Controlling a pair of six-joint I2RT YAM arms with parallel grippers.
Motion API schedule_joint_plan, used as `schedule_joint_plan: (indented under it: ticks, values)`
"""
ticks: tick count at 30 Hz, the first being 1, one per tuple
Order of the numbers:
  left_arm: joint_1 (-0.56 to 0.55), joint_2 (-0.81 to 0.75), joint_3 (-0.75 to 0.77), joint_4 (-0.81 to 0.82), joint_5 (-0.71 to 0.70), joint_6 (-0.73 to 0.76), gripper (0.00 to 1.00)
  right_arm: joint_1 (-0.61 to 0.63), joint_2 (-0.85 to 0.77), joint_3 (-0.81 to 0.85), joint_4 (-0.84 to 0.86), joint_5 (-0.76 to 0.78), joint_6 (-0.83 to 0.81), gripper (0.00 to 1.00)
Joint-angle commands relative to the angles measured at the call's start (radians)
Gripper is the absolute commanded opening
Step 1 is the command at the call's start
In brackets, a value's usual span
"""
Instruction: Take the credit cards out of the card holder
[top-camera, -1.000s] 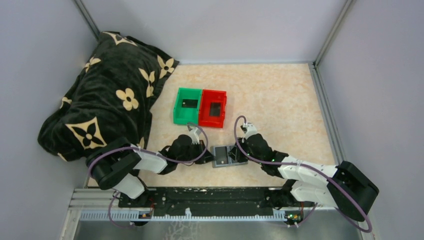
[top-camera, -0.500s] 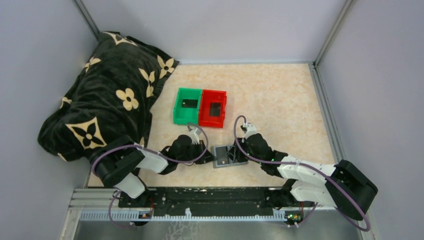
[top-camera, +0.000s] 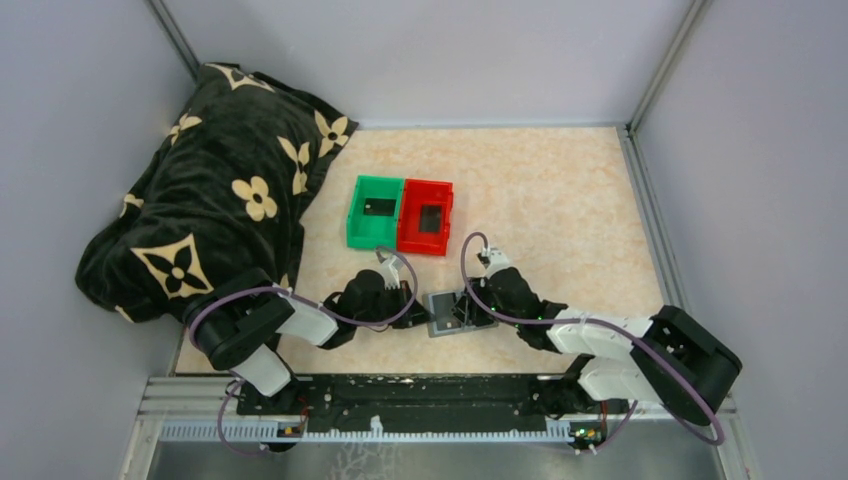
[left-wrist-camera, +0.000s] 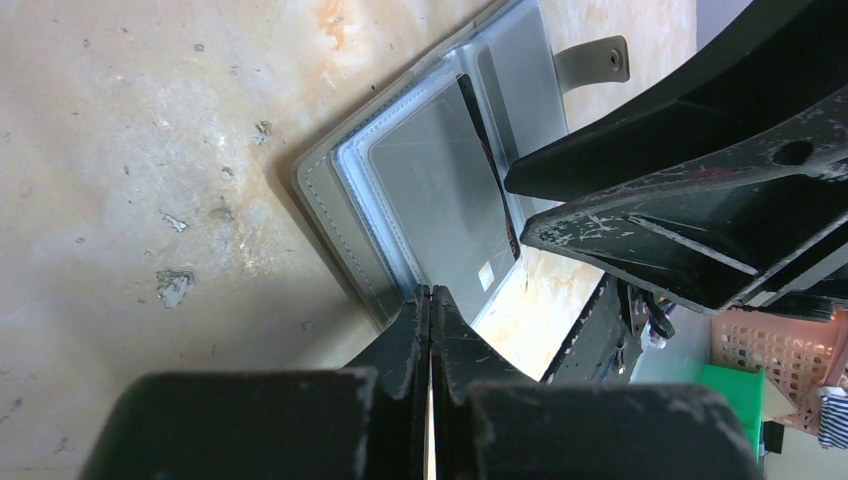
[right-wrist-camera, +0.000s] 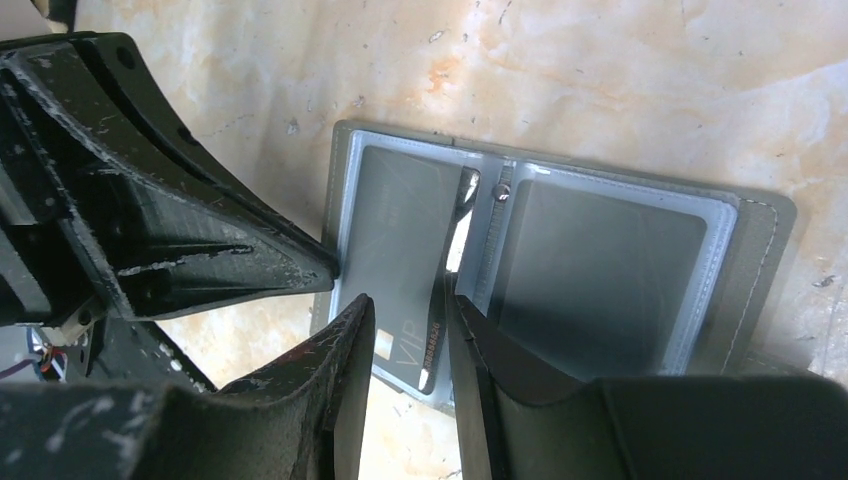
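Card holder (top-camera: 445, 318) lies open and flat on the counter (top-camera: 560, 200), near the front, between the two grippers and just in front of the bins.

The top view shows only a grey rectangle. The right wrist view shows two clear-fronted panels. The left panel carries a grey VIP card (right-wrist-camera: 395, 250). The card's uncovered edge shows as a dark strip by the fold. The left wrist view adds the holder's snap strap (left-wrist-camera: 595, 65) sticking out of the far side.

Right gripper (right-wrist-camera: 410, 300) has its jaws partly apart, straddling the uncovered edge of the VIP card low over the left panel. That edge sits right beside one finger, with a clear gap to the other. It is not clamped.

Left gripper (left-wrist-camera: 430, 300) has its jaws pressed fully together, with the tips at the holder's near edge. Whether anything thin is pinched between them cannot be told.

Both arms stretch low over the counter and converge on the holder, the left from the left side and the right from the right. Their wrists are angled down and the fingers nearly meet.

Green bin (top-camera: 375, 212) and red bin (top-camera: 425, 217) touch side by side, green on the left. The green-bin card (top-camera: 378, 207) and the red-bin card (top-camera: 432, 218) each lie flat and dark inside.

A black floral blanket (top-camera: 210, 190) is heaped at the left rear.
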Motion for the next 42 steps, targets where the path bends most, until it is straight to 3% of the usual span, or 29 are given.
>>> schedule_joint_plan:
  ticks: [1,42]
  values:
    - [0.003,0.012,0.005,0.017,0.008,0.004,0.0,-0.009,0.033,-0.015,0.09,-0.012,0.001,0.34]
    - [0.003,0.092,0.046,0.054,0.054,-0.008,0.0,-0.03,0.021,-0.061,0.323,-0.26,0.1,0.26]
